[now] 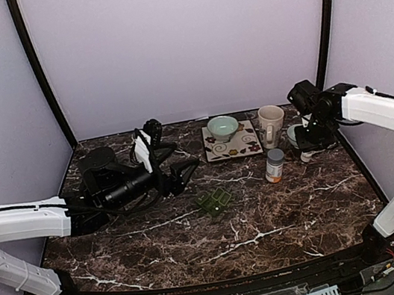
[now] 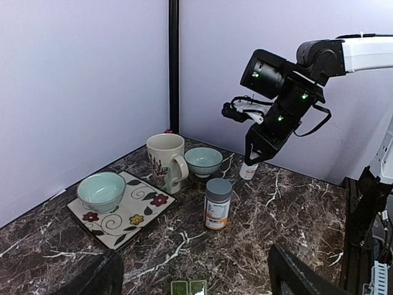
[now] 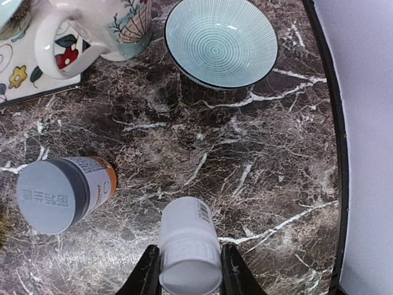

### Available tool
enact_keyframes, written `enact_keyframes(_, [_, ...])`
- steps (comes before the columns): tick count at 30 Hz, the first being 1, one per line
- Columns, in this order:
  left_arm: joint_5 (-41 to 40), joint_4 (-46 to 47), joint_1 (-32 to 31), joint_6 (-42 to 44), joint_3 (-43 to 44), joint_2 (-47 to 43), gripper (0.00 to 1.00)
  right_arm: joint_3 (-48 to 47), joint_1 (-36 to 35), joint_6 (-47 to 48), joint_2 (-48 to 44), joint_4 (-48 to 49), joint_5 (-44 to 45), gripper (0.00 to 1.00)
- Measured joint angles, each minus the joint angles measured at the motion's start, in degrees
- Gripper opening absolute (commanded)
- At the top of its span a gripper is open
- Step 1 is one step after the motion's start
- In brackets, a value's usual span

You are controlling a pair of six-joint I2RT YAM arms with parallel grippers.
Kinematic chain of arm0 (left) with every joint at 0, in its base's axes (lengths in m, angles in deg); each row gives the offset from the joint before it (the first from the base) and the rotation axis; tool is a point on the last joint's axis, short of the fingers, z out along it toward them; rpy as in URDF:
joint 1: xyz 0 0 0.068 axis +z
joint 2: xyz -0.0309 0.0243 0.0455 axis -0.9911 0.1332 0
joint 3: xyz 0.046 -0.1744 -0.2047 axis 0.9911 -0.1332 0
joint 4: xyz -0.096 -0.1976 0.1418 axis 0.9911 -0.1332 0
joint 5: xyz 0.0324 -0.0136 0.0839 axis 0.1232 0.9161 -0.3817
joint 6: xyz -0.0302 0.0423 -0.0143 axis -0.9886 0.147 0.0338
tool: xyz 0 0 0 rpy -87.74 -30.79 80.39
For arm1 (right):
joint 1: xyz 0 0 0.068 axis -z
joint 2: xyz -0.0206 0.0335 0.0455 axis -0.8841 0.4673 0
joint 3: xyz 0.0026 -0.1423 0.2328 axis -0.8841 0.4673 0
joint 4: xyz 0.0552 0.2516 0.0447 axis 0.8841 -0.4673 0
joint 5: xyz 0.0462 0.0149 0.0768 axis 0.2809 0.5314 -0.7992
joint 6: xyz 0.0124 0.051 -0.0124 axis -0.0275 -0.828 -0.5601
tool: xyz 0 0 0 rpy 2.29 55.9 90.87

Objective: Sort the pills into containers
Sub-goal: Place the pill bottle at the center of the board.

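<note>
**Top view.** The dark-green pill organiser point(image 1: 214, 202) lies flat near the centre of the desk point(image 1: 285, 223). The left fingers point(image 1: 184, 169) sit at its 10 o'clock, apart from it, spread wide with nothing between them. At the organiser's 12 o'clock, near the rear edge, a patterned plate point(image 1: 246, 147) carries a pale bowl point(image 1: 222, 126). A mug point(image 1: 271, 126) stands just beside the plate at its 3 o'clock. An orange bottle point(image 1: 275, 165) with a grey cap stands at the organiser's 2 o'clock. The right arm point(image 1: 379, 105) reaches in from 3 o'clock, and its wrist hangs at the mug's 3 o'clock.

**Left wrist view.** Only the organiser's edge shows, at 6 o'clock of the frame, between the two spread left fingers and clear of both. A second bowl point(image 2: 203, 161) stands at the mug's 3 o'clock. The right fingers point(image 2: 256, 150) point down onto a white bottle point(image 2: 249, 171) at that bowl's 3 o'clock.

**Right wrist view.** The right fingers clamp the white bottle from both sides at 6 o'clock of the frame. The orange bottle stands at its 9 o'clock, apart. The second bowl lies at 12 o'clock. The organiser is out of this frame.
</note>
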Motion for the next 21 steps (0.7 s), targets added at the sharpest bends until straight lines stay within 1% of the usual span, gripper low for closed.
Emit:
enact_keyframes(7, [1.29, -0.48, 1.11, -1.05, 0.0, 0.24, 0.84, 0.39, 2.08, 2.58, 7.74, 4.44, -4.07, 0.0])
enact_keyframes(16, [2.01, -1.36, 1.51, -1.9, 0.0, 1.14, 0.84, 1.68, 3.52, 4.33, 12.87, 8.66, -6.29, 0.0])
enact_keyframes(19, [2.19, -1.4, 1.75, -2.08, 0.0, 1.29, 0.84, 2.75, 3.69, 4.7, 13.68, 10.21, -6.75, 0.03])
enact_keyframes(21, [2.27, -1.46, 1.77, -2.16, 0.0, 1.36, 0.84, 3.72, 3.69, 4.81, 14.05, 10.51, -7.08, 0.07])
